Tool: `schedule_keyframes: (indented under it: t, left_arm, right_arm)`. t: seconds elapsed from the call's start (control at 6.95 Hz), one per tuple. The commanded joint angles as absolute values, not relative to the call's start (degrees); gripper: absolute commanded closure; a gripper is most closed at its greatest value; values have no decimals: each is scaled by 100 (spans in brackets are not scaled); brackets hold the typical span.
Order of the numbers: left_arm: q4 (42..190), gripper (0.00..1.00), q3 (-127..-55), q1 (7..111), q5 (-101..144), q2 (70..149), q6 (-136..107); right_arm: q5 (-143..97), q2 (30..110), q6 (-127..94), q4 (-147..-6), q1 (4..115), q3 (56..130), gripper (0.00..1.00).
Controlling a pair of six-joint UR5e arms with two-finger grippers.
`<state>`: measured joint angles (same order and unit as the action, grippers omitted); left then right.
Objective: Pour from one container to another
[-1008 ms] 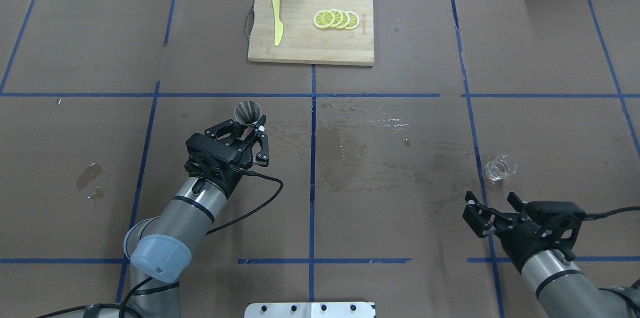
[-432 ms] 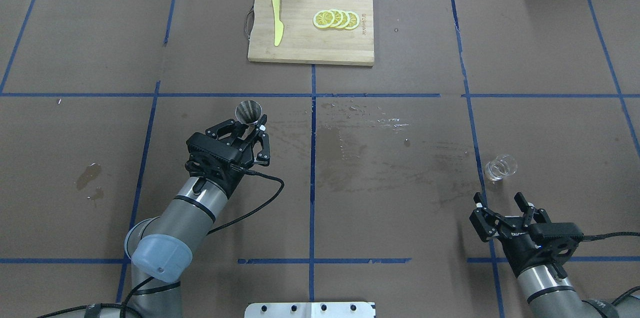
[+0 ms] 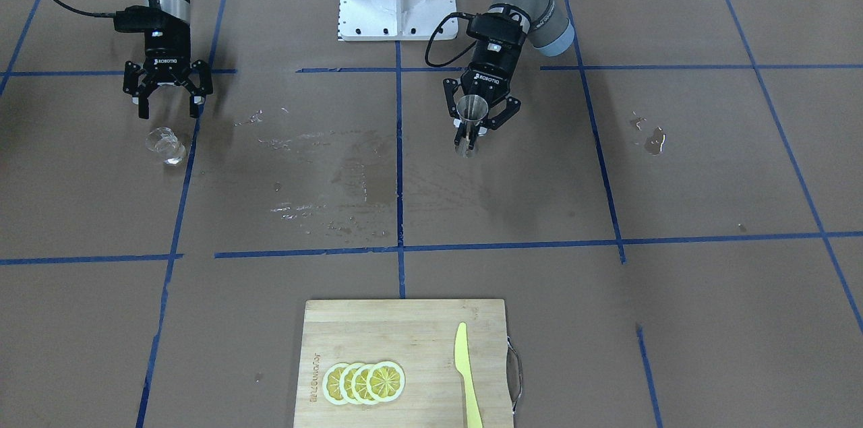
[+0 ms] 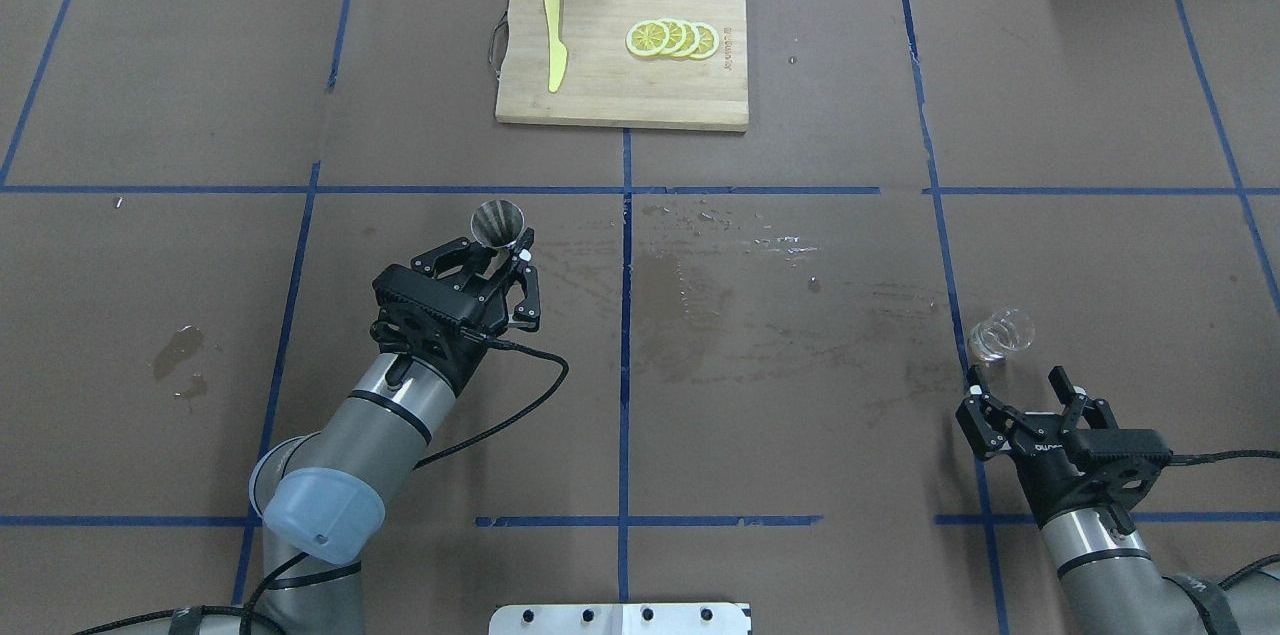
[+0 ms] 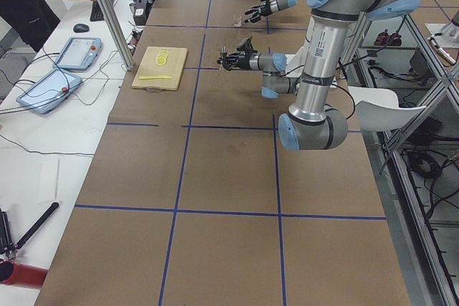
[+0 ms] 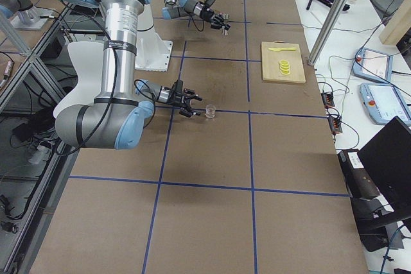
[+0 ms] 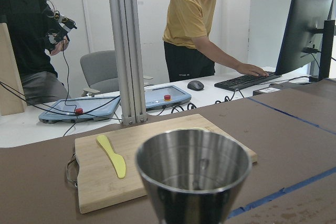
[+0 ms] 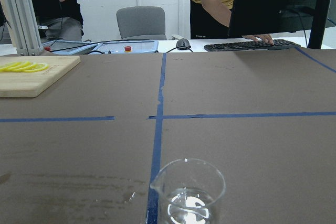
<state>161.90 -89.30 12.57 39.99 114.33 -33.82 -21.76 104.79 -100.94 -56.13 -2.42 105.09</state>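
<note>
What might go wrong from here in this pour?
1. The small clear glass beaker holds liquid; the open right gripper, just short of it, might knock it over while closing.
2. The silver steel jigger in the left gripper has a small mouth, so the pour may miss.

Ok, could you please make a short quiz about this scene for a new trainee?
1. True or false: the right gripper is shut on the glass cup.
2. What does the left gripper hold? A) the glass cup B) the jigger C) nothing
3. Fill in: the lemon slices lie on the ___.
Key: 1 false, it is open and stands short of the glass cup; 2 B; 3 cutting board.
</note>
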Motion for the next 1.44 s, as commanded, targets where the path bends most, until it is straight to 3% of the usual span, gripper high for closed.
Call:
schedule_keyframes:
  t: [0.0, 1.3]
  left_arm:
    - [16189, 100, -8930, 1248, 3999, 11426, -3375]
    - [16189, 100, -8877, 1213, 3981, 11417, -3375]
  right_arm:
    - [-2232, 9936, -10020, -5608, 69, 9927, 1]
    - [-2470, 9817, -9703, -5590, 404, 9792, 5]
